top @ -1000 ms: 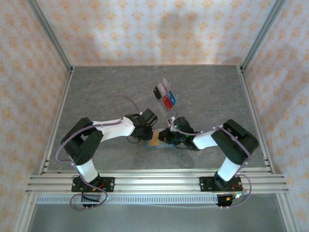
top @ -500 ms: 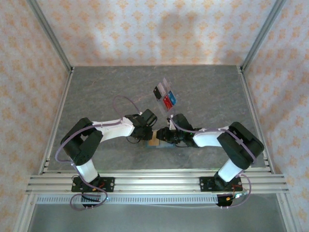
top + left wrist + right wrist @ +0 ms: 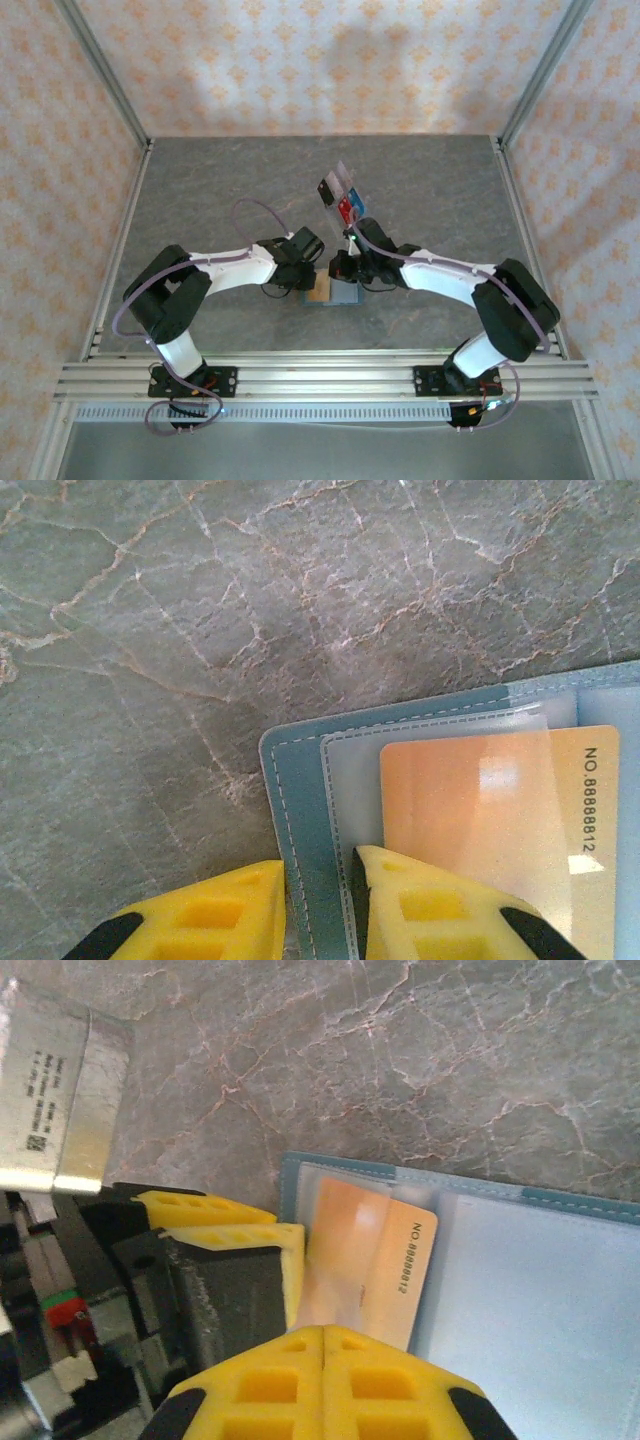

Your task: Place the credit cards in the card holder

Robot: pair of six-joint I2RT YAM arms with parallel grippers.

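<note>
Card holder (image 3: 300,810): open flat on the table (image 3: 200,200), near middle, lighter inside up.
Left gripper (image 3: 320,880): jaws parted, straddling the holder's left edge, seemingly to stop it sliding.
Orange card (image 3: 370,1260): partly under the clear pocket, numbered end sticking out rightward.
Right gripper (image 3: 323,1345): jaws pressed together, empty, tips raised above the card; probably a closed wedge for nudging it deeper.
Other cards (image 3: 345,207): in the clear tray (image 3: 340,188), farther back, awaiting their turn.
</note>
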